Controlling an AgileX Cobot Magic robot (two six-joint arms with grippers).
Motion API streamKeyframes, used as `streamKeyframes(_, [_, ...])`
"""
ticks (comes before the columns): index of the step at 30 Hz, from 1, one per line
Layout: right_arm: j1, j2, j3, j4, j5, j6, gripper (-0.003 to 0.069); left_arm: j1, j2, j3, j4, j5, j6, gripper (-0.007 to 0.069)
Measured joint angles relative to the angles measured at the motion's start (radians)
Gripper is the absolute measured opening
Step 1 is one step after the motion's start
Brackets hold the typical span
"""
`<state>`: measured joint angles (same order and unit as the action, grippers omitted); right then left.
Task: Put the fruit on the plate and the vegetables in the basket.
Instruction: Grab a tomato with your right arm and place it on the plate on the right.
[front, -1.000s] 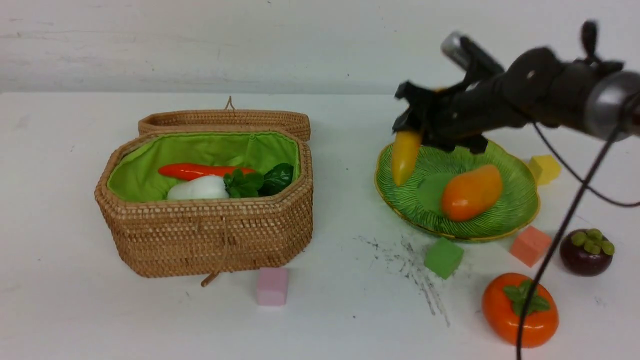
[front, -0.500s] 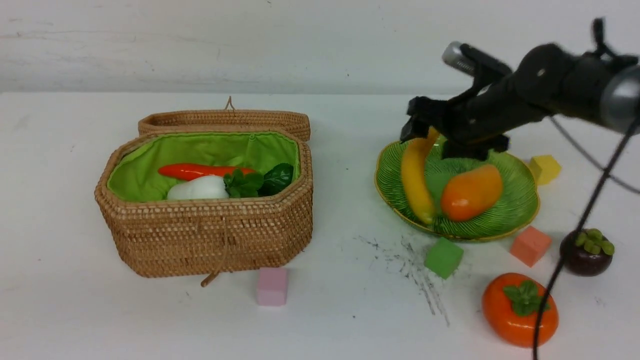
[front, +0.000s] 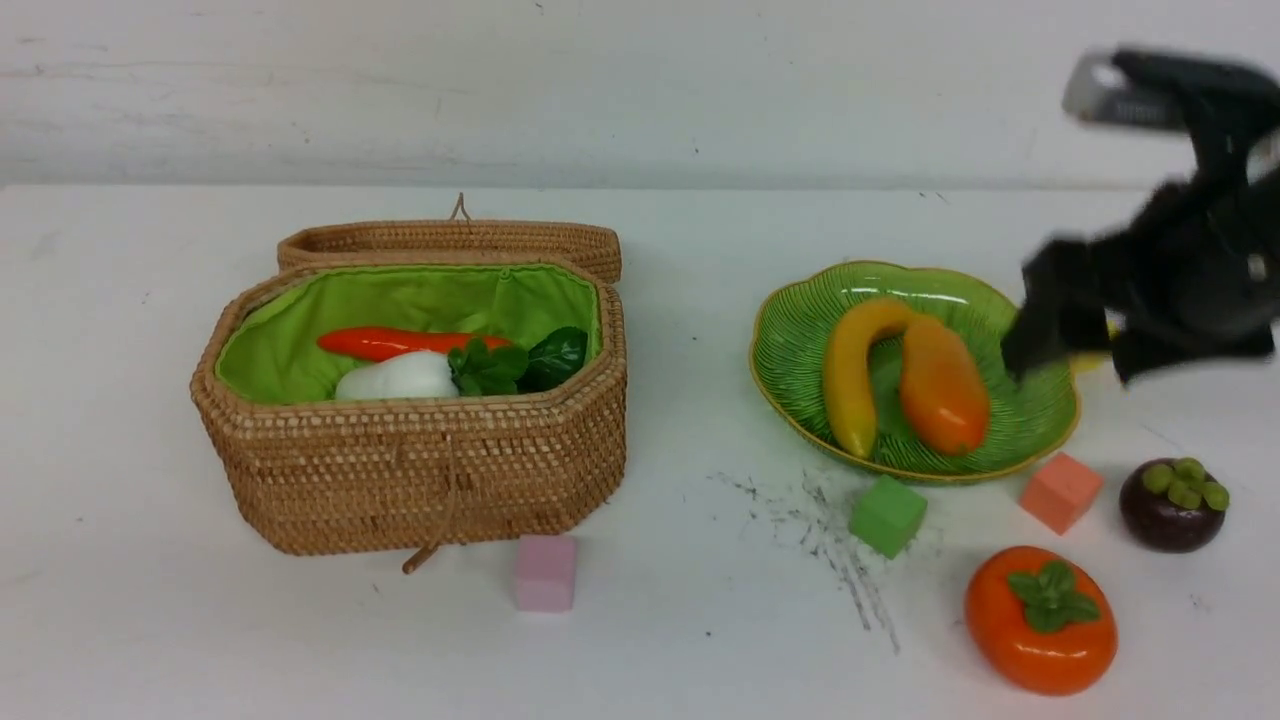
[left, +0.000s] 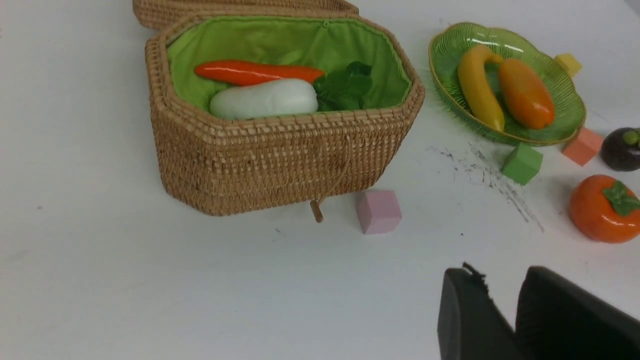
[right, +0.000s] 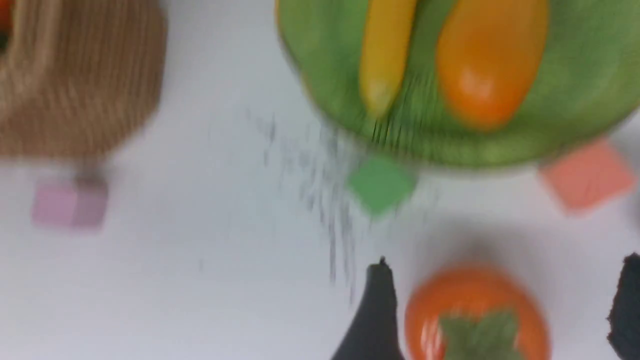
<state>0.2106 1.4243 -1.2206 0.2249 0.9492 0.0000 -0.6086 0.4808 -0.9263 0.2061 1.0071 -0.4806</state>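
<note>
My right gripper (front: 1075, 350) hangs above the table (front: 700, 640) at the right rim of the plate (front: 790, 330), blurred; its jaws stand wide apart and grip nothing, and in my right wrist view the persimmon (front: 1040, 620) shows on the table below and between them. My left gripper (left: 502, 280) is over bare table on my own side, its fingers barely parted, with nothing in the narrow gap.

The banana (front: 850, 385) lies on the left half of the plate; its long axis runs from far to near, its near tip points towards me, and its far end curves right to meet the mango (front: 940, 385). The mango lies just beside it, long axis also far to near, leaning slightly right at the near end. The persimmon sits on the table in front of the plate, calyx up; the mangosteen (front: 1170, 505) stands to its right and further back, green knobs on top.

The basket (front: 420, 450) stands well to the left, its lid (front: 450, 240) thrown back behind it. Inside, the carrot (front: 400, 342) lies left to right; the radish (front: 395, 378) lies parallel in front of it, with its leaves (front: 490, 365) at the right end.

A green cube (front: 887, 515) and a salmon cube (front: 1060, 492) sit at the plate's near rim; a pink cube (front: 545, 572) sits before the basket.
</note>
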Motion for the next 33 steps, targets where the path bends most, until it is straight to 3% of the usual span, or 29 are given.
streamKeyframes(7, [-0.033,-0.036,0.283,-0.013,-0.113,0.116,0.0624,0.0,0.0,0.0,-0.002,-0.007,0.0,0.016])
streamKeyframes(15, [-0.106,0.158,0.346,0.062,-0.333,0.146,0.0622,0.0,0.0,0.0,-0.02,-0.007,0.0,0.0165])
streamKeyframes(20, [-0.103,0.256,0.321,0.261,-0.36,0.067,0.0582,0.0,0.0,0.0,-0.035,-0.006,0.0,0.0166])
streamKeyframes(22, [-0.104,0.291,0.312,0.367,-0.343,-0.041,0.0534,0.0,0.0,0.0,-0.039,-0.005,0.0,0.0169])
streamKeyframes(27, [-0.114,0.274,0.315,0.436,-0.32,-0.214,0.0535,0.0,0.0,0.0,-0.062,0.003,0.0,0.0174])
streamKeyframes(33, [-0.112,0.152,0.292,0.411,-0.167,-0.275,0.0535,0.0,0.0,0.0,-0.065,0.016,0.0,0.0175])
